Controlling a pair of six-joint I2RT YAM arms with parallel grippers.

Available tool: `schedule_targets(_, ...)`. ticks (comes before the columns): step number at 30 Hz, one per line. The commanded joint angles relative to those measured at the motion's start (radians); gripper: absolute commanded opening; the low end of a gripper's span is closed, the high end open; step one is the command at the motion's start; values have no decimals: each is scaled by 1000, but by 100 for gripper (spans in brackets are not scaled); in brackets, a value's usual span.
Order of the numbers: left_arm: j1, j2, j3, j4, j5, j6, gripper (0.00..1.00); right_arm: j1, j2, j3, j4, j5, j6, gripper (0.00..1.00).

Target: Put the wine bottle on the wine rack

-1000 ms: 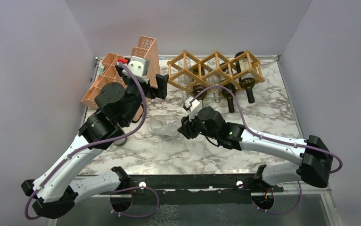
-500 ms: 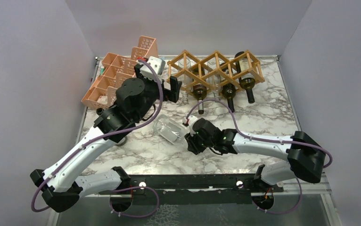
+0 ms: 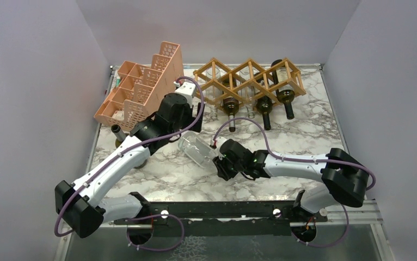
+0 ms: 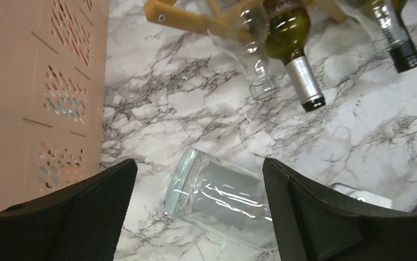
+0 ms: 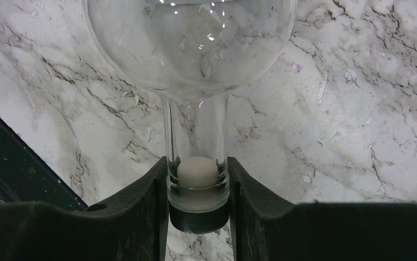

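The left claw (image 4: pixel 195 179) swings away from the pink organizer (image 3: pixel 141 87) and hangs released above the wine bottle (image 3: pixel 196 150) — lying on the worktop (image 3: pixel 310 136), neck clenched in the right claw (image 5: pixel 198 198), well apart from the wine rack (image 3: pixel 250 76) — so a shared lift looks next.

Clear glossy glass wine bottle (image 3: pixel 195 150), marble-look table (image 3: pixel 304 136), wooden wine rack (image 3: pixel 233 74).

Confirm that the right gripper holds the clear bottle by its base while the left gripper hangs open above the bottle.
Not quite. The right gripper is shut on the clear bottle at the mouth end of its neck, not at its base; the right wrist view shows this. The left gripper does hang open above the bottle.
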Motion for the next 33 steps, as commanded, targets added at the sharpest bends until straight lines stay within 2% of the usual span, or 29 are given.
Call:
schedule_targets(1,68,44,-48,-18,140,-57,89,-2,29,-8,40,28,-2,35)
schedule_targets(9,137,131,-147,34,276,-116,81,-2,64,14,38,6,-18,37)
schedule_targets(18,142,192,-196,45,262,-113,80,-3,67,40,26,17,-24,41)
schedule_targets(22,144,202,-211,44,229,-99,76,-3,69,62,11,5,-14,42)
schedule_targets(27,146,215,-219,44,219,-98,69,-2,78,86,12,-6,-12,51)
schedule_targets(33,146,229,-218,43,236,-94,60,-2,161,148,11,11,-31,52)
